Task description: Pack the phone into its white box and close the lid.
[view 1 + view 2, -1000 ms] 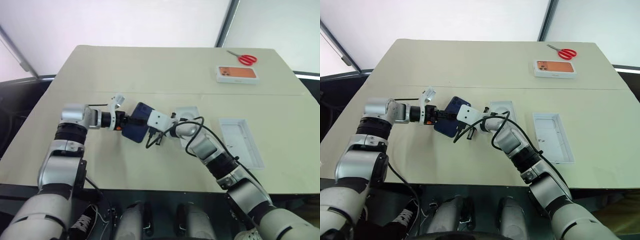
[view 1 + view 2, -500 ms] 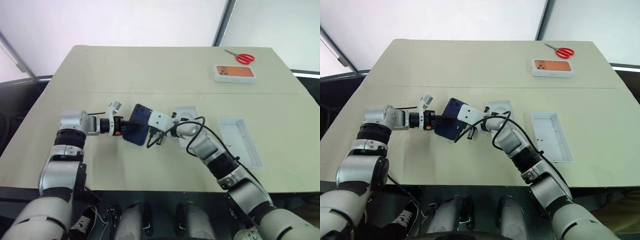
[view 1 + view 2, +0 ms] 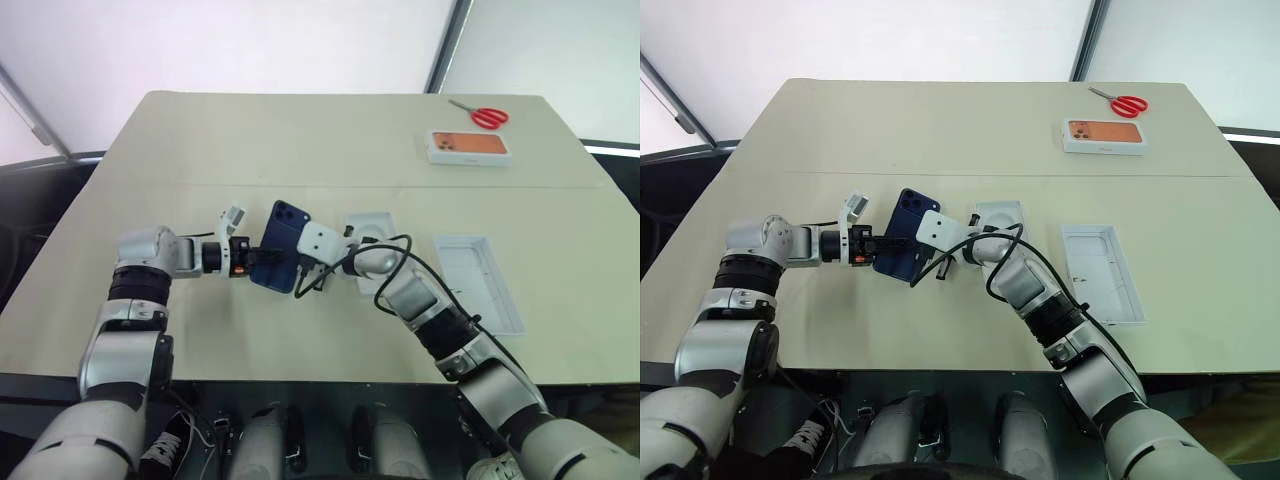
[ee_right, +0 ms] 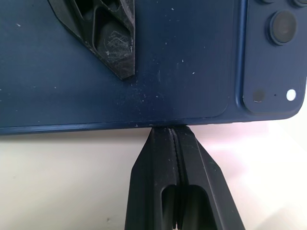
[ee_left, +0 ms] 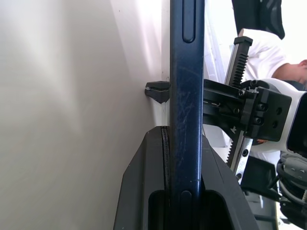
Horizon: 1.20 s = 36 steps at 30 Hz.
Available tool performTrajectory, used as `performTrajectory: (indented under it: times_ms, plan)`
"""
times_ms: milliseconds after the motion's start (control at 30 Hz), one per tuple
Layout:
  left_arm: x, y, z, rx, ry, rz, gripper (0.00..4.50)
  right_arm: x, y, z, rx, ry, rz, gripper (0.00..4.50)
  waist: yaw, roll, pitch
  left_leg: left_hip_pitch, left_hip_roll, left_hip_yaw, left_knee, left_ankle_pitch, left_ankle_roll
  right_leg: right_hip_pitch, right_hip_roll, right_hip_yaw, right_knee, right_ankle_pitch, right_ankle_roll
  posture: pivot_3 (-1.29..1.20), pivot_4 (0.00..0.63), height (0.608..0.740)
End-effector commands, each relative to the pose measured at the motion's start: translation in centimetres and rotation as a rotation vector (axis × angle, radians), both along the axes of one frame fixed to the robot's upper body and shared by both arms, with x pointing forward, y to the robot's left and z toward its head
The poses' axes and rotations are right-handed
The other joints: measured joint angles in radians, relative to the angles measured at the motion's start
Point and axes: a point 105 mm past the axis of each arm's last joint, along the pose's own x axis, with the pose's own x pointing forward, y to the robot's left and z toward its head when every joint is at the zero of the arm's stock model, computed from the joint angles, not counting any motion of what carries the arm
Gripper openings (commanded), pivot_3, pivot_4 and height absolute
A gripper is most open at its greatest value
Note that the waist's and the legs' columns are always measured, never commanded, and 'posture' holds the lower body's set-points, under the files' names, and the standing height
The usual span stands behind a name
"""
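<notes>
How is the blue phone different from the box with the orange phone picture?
The phone is dark blue; the picture box is white and orange. The phone is pinched in the left gripper, tilted up; the picture box lies flat by the red scissors. Both are rectangles.

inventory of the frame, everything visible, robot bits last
phone: 1, dark navy, held back face up above the table between the two grippers
white box: 1, white, on the table just behind the right wrist
lid: 1, white, open side up, right of the box
box with orange phone picture: 1, white and orange, far right of the table
scissors: 1, red handles, beyond that box
table: 1, beige
left gripper: black fingers clamped on the phone's faces
right gripper: black fingers pressed together, tips against the phone's edge
</notes>
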Motion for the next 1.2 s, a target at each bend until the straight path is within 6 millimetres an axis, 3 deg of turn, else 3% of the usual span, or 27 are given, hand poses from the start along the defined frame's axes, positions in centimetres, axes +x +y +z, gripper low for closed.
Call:
performTrajectory:
  times_ms: [33, 100, 200, 233, 300, 500, 633, 800, 1167, 1200]
  plan:
    - [-0.8, 0.0, -1.7, 0.018, 0.067, 0.010, 0.02, 0.0, 0.3, 1.2, 0.028, -0.034, 0.012, 0.00, 0.000, 0.000, 0.000, 0.000, 0.000, 0.000, 0.000, 0.000, 0.000, 0.000, 0.000, 0.000, 0.000, 0.000, 0.000, 0.00, 0.150, 0.738]
    - [-0.7, 0.1, -1.4, -0.006, 0.068, 0.029, 0.02, -0.1, 0.2, 1.6, 0.061, -0.028, 0.013, 0.00, 0.000, 0.000, 0.000, 0.000, 0.000, 0.000, 0.000, 0.000, 0.000, 0.000, 0.000, 0.000, 0.000, 0.000, 0.000, 0.00, 0.150, 0.738]
    - [0.4, 0.9, 1.5, -0.182, -0.031, 0.112, 0.02, -2.2, 0.7, 5.9, 0.451, 0.176, 0.098, 0.00, 0.003, -0.002, 0.002, -0.001, 0.000, -0.001, 0.000, 0.000, 0.000, 0.000, 0.000, 0.001, 0.000, 0.000, 0.000, 0.00, 0.150, 0.738]
    - [0.5, 1.2, 2.4, -0.231, -0.067, 0.134, 0.00, -3.0, 0.3, 7.3, 0.550, 0.227, 0.150, 0.25, 0.001, -0.002, 0.003, -0.001, 0.000, -0.001, 0.000, 0.000, 0.000, -0.001, 0.000, 0.001, 0.000, 0.000, 0.000, 0.00, 0.150, 0.738]
    - [0.7, 1.5, 3.8, -0.295, -0.138, 0.168, 0.00, -3.9, -0.8, 8.3, 0.588, 0.254, 0.203, 0.84, 0.000, -0.002, 0.003, -0.002, 0.000, -0.001, 0.000, 0.000, 0.000, -0.001, -0.001, 0.001, 0.000, 0.000, 0.000, 0.00, 0.150, 0.738]
    - [0.3, 0.3, 5.9, -0.364, -0.187, 0.193, 0.00, -5.0, -5.8, 8.2, 0.383, 0.188, 0.267, 3.76, 0.011, -0.004, 0.004, -0.002, -0.002, -0.002, 0.000, -0.003, -0.001, -0.001, -0.005, 0.000, -0.001, 0.000, 0.000, 0.00, 0.150, 0.738]
    - [0.0, -0.4, 6.4, -0.372, -0.189, 0.202, 0.00, -5.9, -9.8, 6.3, 0.142, 0.174, 0.304, 3.76, 0.008, -0.006, 0.006, -0.002, -0.004, -0.002, 0.000, -0.002, 0.002, -0.001, -0.008, -0.001, -0.001, 0.000, 0.000, 0.00, 0.150, 0.738]
    - [0.0, -0.6, 6.0, -0.351, -0.191, 0.226, 0.00, -6.5, -12.8, 4.8, -0.024, 0.177, 0.346, 3.76, 0.002, -0.009, 0.009, -0.002, -0.002, -0.001, -0.001, -0.001, 0.002, -0.001, -0.005, -0.001, -0.001, 0.000, 0.001, 0.00, 0.150, 0.738]
    - [-0.3, -1.5, 5.6, -0.325, -0.196, 0.208, 0.00, -5.3, -14.1, 2.3, -0.153, 0.179, 0.334, 3.76, 0.011, -0.011, 0.011, -0.002, -0.003, -0.001, 0.000, -0.001, 0.002, -0.001, -0.007, -0.001, -0.001, 0.000, 0.001, 0.00, 0.150, 0.738]
    - [-0.4, -1.5, 5.6, -0.324, -0.194, 0.206, 0.00, -5.3, -14.2, 2.1, -0.163, 0.186, 0.336, 3.53, 0.011, -0.011, 0.011, -0.002, -0.003, -0.001, 0.000, -0.001, 0.002, -0.001, -0.007, -0.001, -0.001, 0.000, 0.001, 0.00, 0.150, 0.738]
